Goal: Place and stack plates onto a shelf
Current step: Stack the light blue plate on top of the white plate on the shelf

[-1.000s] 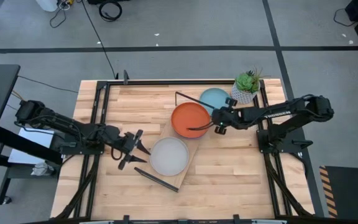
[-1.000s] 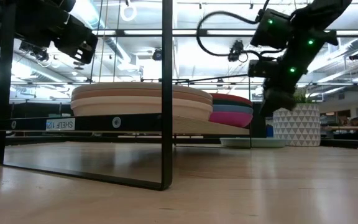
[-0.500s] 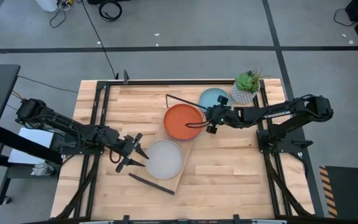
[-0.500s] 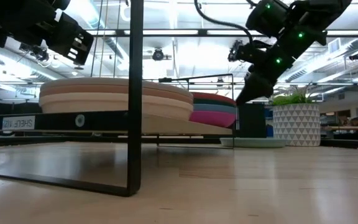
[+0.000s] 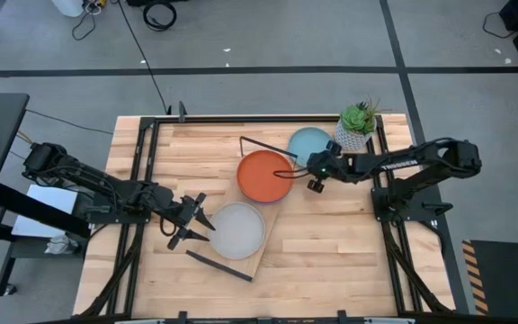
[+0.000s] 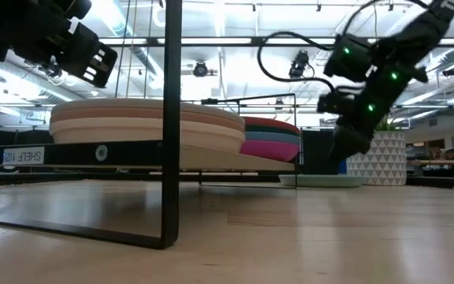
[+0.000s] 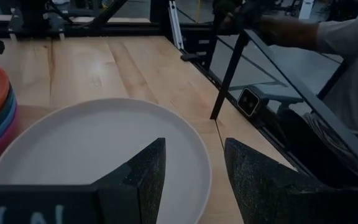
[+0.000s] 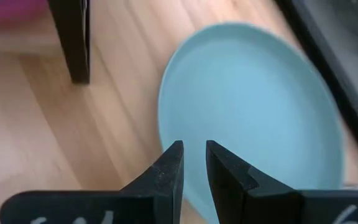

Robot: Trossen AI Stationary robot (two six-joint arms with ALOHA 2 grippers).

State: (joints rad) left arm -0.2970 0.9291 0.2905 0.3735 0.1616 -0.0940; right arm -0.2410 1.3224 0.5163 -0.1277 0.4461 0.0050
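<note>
The light-wood shelf (image 5: 261, 245) lies slantwise mid-table on black end brackets. On it stand two stacks of plates: one with a grey plate (image 5: 237, 229) on top, one with an orange plate (image 5: 263, 176) on top. The low view shows cream layers (image 6: 148, 126) and magenta, blue and teal layers (image 6: 278, 142). A light blue plate (image 5: 310, 142) lies flat on the table. My right gripper (image 5: 316, 171) hovers at that plate's near edge (image 8: 253, 106), fingers a narrow gap apart. My left gripper (image 5: 192, 225) is open and empty, raised beside the grey plate (image 7: 98, 149).
A white potted plant (image 5: 356, 126) stands at the far right, just beyond the light blue plate. The shelf's far bracket (image 8: 73, 37) stands close to my right gripper. A black frame (image 5: 142, 162) runs along the table edges. A person (image 7: 353, 50) shows beyond the table.
My right gripper went slightly left against the shelf's far end, then drew back to the right and dropped lower near the light blue plate. The shelf with both stacks slid a little toward the left and has stayed there since.
</note>
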